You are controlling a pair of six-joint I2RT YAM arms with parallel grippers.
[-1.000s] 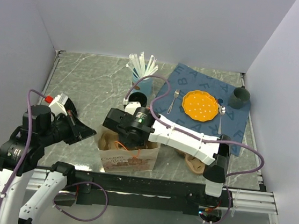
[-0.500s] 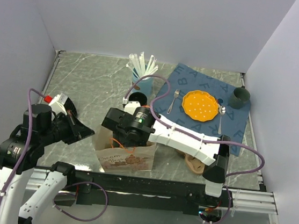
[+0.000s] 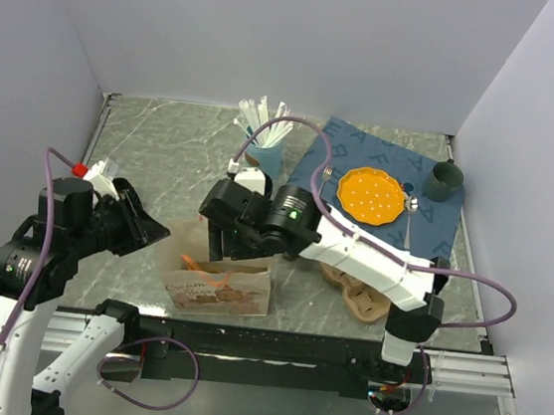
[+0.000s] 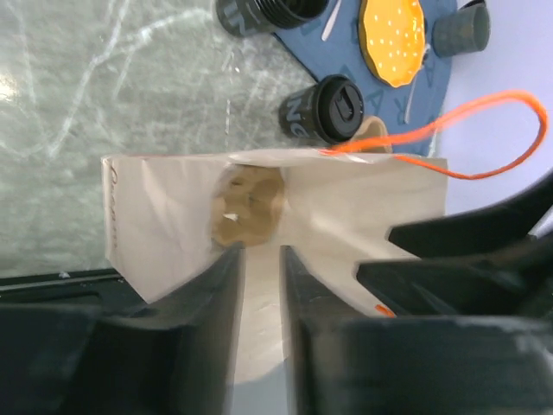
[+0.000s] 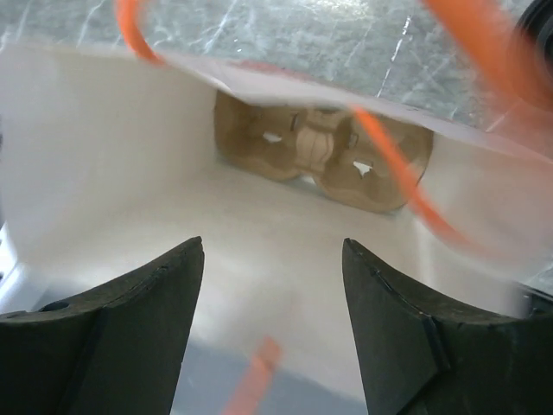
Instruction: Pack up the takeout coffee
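The takeout coffee (image 4: 333, 108), a black cup with a black lid, stands on the table just beyond the paper bag in the left wrist view; in the top view the right arm hides it. The paper bag (image 3: 218, 289) with orange string handles stands upright near the front edge. A brown cardboard cup carrier (image 5: 324, 151) sits deep inside it and also shows in the left wrist view (image 4: 246, 203). My left gripper (image 3: 161, 232) (image 4: 262, 251) is opening at the bag's wall (image 4: 164, 216). My right gripper (image 3: 220, 249) (image 5: 272, 251) is open and empty at the bag's mouth (image 5: 104, 156).
A light-blue straw cup (image 3: 266, 151) stands at the back. A blue mat (image 3: 434, 235) holds an orange plate (image 3: 369, 196), cutlery and a grey-green mug (image 3: 444, 180). A second cardboard carrier (image 3: 362, 295) lies at the front right. Another dark cup (image 4: 259, 10) stands beyond the coffee.
The bag has slid a little to the left, and my left gripper has begun to open. My right arm has risen and shifted a little toward the back.
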